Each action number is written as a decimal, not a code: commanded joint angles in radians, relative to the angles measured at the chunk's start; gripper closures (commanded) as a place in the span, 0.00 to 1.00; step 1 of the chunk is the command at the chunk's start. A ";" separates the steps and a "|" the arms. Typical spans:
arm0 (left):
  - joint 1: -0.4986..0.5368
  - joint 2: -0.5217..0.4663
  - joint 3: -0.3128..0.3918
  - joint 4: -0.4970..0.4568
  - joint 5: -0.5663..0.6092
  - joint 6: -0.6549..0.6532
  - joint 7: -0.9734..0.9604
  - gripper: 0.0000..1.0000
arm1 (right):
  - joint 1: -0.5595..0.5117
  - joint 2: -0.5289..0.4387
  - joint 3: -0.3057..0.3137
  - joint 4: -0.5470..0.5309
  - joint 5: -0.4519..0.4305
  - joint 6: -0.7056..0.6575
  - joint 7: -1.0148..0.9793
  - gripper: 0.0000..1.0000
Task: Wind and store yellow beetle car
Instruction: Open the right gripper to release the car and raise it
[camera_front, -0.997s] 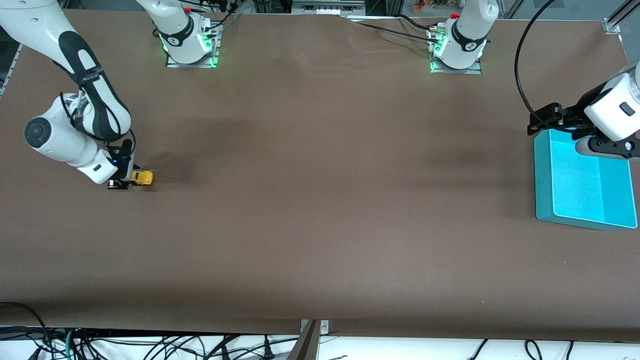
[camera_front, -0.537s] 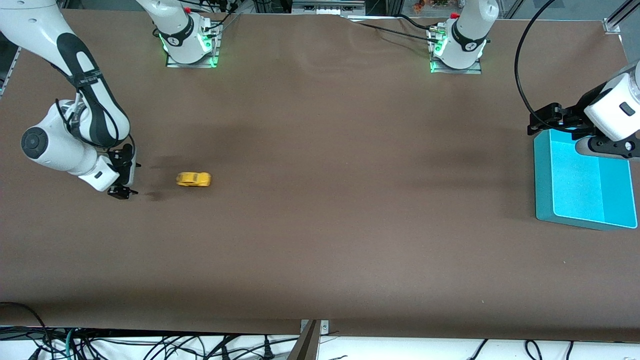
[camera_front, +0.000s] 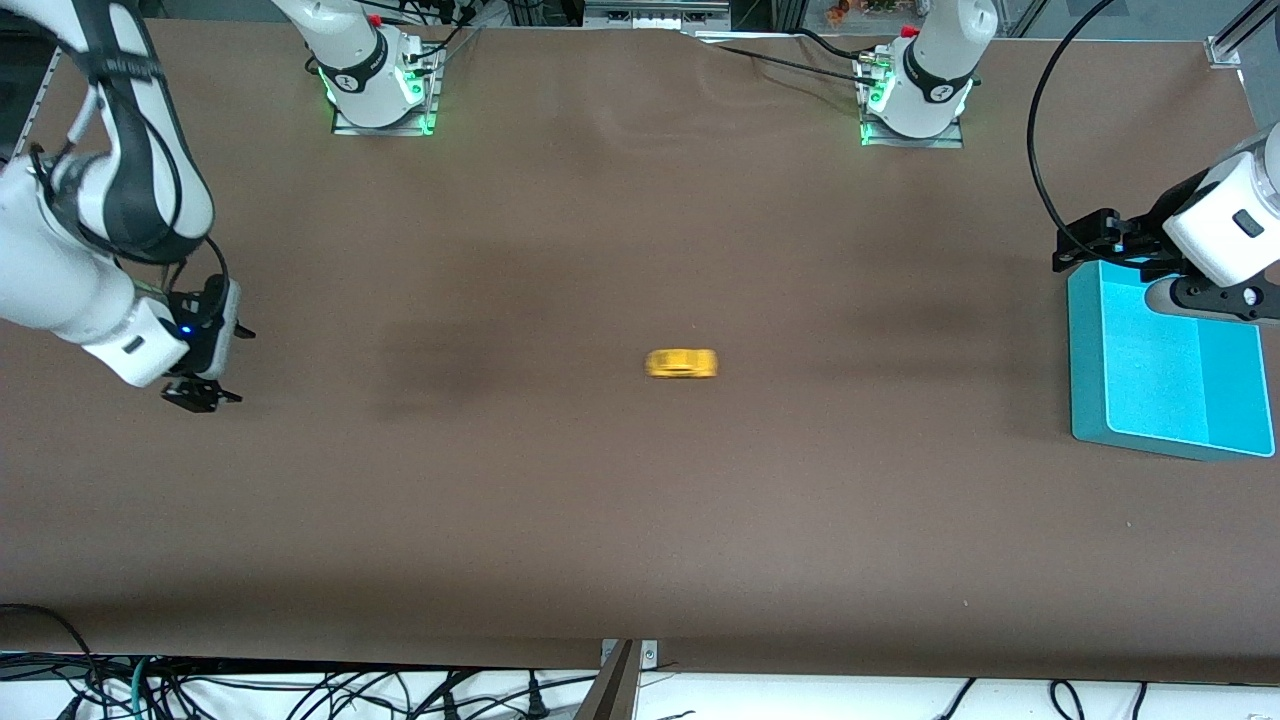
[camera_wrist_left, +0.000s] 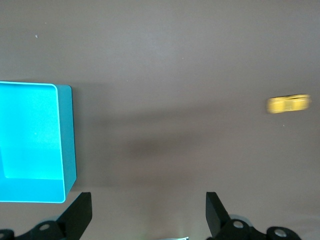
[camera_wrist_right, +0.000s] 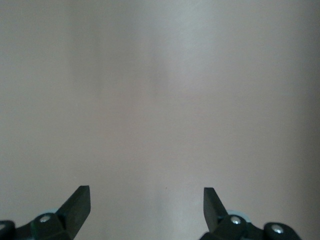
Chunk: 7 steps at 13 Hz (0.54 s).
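Now yellow beetle car (camera_front: 681, 363) farther along table (camera_front: 640, 520).

Table (camera_front: 640, 520): matt brown covering, smooth, faint creases near the arm bases. Yellow beetle car (camera_front: 681, 363): looks like glossy plastic; blurred. Bin (camera_front: 1085, 400): smooth turquoise plastic, slight sheen. Arm shells (camera_front: 60, 290): glossy white plastic, black joints. Left gripper (camera_wrist_left: 148, 215), right gripper (camera_wrist_right: 146, 210): matt black fingers.

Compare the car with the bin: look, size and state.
The car is yellow and tiny; the bin is turquoise and far bigger. The car sits mid-table, blurred; the bin sits sharp at the left arm's end, under the left gripper. Both rest on the table, ungripped.
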 joint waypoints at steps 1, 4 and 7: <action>-0.007 0.004 -0.002 0.009 0.021 -0.015 0.024 0.00 | 0.002 -0.163 0.026 -0.027 0.001 -0.104 0.242 0.00; -0.010 0.004 -0.007 0.005 0.019 -0.022 0.026 0.00 | 0.012 -0.251 0.025 -0.027 -0.001 -0.174 0.566 0.00; -0.010 0.020 -0.035 0.005 0.028 -0.068 0.064 0.00 | 0.033 -0.311 0.019 -0.027 0.001 -0.222 0.908 0.00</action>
